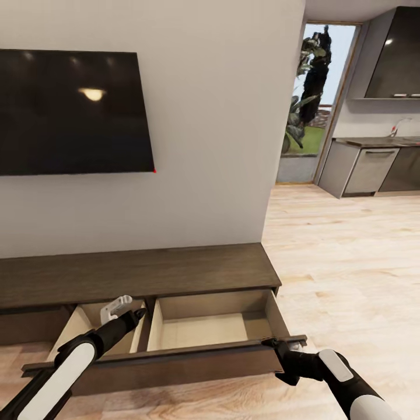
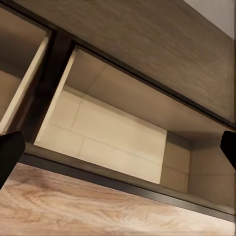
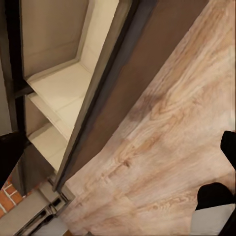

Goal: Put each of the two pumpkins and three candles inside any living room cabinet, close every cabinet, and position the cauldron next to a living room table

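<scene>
Hands at the open drawer: left hand (image 1: 137, 315), fingers spread and empty, hovers over the pale interior; right hand (image 1: 272, 343), spread as well, sits at the drawer front's (image 1: 192, 359) end. Cabinet (image 1: 140, 273) stands pulled open below the television (image 1: 73, 111). Closing calls for an even, square push on the front.

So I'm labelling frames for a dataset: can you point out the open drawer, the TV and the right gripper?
open drawer (image 1: 201, 329), head view, pale floor of its right compartment.
TV (image 1: 70, 111), head view, middle of the dark screen.
right gripper (image 1: 272, 343), head view, fingertips at the drawer front's right end.
</scene>
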Robot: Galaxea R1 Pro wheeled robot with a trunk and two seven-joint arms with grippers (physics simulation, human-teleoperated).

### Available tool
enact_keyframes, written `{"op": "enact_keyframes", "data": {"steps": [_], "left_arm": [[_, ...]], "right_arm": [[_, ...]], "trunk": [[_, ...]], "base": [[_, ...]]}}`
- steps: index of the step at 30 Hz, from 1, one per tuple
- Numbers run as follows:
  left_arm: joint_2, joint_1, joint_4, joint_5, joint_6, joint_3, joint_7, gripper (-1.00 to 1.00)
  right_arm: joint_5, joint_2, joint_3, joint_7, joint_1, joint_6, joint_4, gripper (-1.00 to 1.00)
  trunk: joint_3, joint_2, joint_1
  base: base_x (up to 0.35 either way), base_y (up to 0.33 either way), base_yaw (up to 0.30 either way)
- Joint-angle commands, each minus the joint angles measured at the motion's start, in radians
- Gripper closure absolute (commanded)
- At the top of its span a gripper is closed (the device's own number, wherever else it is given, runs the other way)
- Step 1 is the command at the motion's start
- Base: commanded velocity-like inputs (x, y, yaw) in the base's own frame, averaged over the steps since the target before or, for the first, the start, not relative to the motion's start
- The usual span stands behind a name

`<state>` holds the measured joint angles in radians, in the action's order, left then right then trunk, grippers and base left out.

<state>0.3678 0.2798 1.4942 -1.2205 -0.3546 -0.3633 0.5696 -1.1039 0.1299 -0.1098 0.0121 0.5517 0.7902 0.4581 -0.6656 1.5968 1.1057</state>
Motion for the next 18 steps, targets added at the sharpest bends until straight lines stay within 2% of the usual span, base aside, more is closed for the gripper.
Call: {"op": "enact_keyframes", "data": {"steps": [1,3,7,18], "left_arm": [[0.001,0.001,0.001,-0.007,0.0,-0.002,0.008,-1.0],[0.0,0.001,0.001,-0.007,-0.001,-0.002,0.007,-1.0],[0.0,0.001,0.001,-0.007,-0.001,-0.001,0.007,-1.0],[-0.001,0.001,0.001,-0.008,-0.001,-0.002,0.007,-1.0]], "right_arm": [[0.0,-0.001,-0.005,0.019,0.001,0.004,0.001,-1.0],[-0.001,-0.004,-0.007,0.076,0.001,0.002,0.001,-1.0],[-0.002,-0.005,-0.008,0.12,0.001,-0.002,0.001,-1.0],[-0.002,-0.006,-0.006,0.131,0.001,-0.005,0.001,-1.0]], "trunk": [[0.002,-0.007,-0.004],[0.009,-0.021,-0.012],[0.021,-0.049,-0.027],[0.056,-0.126,-0.069]], "base": [[0.0,0.0,0.0],[0.0,0.0,0.0],[0.0,0.0,0.0],[0.0,0.0,0.0]]}}
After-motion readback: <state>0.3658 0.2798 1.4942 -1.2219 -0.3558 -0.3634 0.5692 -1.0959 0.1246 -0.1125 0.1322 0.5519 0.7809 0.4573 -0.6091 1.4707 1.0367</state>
